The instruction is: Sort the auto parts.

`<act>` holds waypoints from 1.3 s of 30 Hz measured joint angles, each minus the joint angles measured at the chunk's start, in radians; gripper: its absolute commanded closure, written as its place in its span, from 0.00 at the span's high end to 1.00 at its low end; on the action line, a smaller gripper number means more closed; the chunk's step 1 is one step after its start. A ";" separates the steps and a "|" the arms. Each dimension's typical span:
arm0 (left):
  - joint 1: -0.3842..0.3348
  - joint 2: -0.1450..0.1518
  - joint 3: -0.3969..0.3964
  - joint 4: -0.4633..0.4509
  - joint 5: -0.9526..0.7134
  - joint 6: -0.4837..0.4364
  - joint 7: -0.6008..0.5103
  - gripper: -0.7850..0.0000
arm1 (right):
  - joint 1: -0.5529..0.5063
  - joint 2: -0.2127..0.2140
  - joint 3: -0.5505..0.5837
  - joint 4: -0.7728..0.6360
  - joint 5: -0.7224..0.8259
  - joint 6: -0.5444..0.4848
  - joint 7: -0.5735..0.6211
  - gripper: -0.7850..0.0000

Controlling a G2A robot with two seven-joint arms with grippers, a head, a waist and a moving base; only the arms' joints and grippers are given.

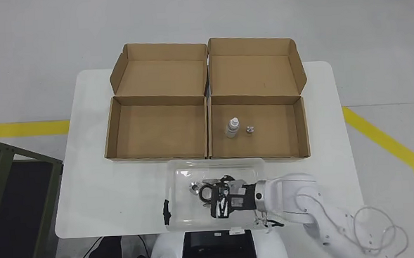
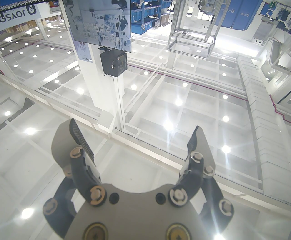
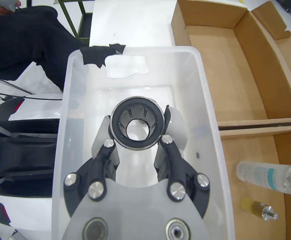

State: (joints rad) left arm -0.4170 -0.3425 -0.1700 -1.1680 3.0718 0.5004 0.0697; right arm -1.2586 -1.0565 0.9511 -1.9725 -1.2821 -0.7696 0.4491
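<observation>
The right arm lies low across the clear plastic bin (image 1: 212, 164) from the table's near right side. The right gripper (image 3: 138, 117) is raised above the bin, clamped on a black-rimmed cylindrical bearing (image 3: 137, 101) held end-on. The left gripper (image 2: 134, 127) points up at the ceiling, jaws spread wide, holding nothing.

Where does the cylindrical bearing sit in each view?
Top view: cylindrical bearing in the right gripper, above the clear bin.
Left wrist view: aimed at the ceiling, off the table.
Right wrist view: centre, gripped between the fingers.
Shared landmark: the clear bin.
</observation>
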 measured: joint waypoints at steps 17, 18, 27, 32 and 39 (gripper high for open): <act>0.000 0.000 0.000 0.000 0.000 0.000 0.000 1.00 | -0.026 0.017 0.137 -0.206 0.187 -0.030 -0.142 0.00; 0.000 0.000 0.000 0.000 0.000 0.000 0.000 1.00 | -0.023 0.018 0.143 -0.219 0.200 -0.033 -0.146 0.00; 0.000 0.000 0.000 0.000 0.000 0.000 0.000 1.00 | 0.051 0.016 0.198 -0.268 0.305 -0.010 -0.168 0.00; 0.000 0.000 0.000 0.000 0.000 0.000 0.000 1.00 | 0.106 0.012 0.229 -0.260 0.362 0.027 -0.182 0.00; 0.000 0.000 0.000 0.000 0.000 0.000 0.000 1.00 | 0.149 0.010 0.277 -0.257 0.420 0.064 -0.201 0.00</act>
State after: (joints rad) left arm -0.4170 -0.3425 -0.1700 -1.1680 3.0718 0.5004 0.0697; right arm -1.1092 -1.0460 1.2286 -2.2295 -0.8621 -0.7059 0.2477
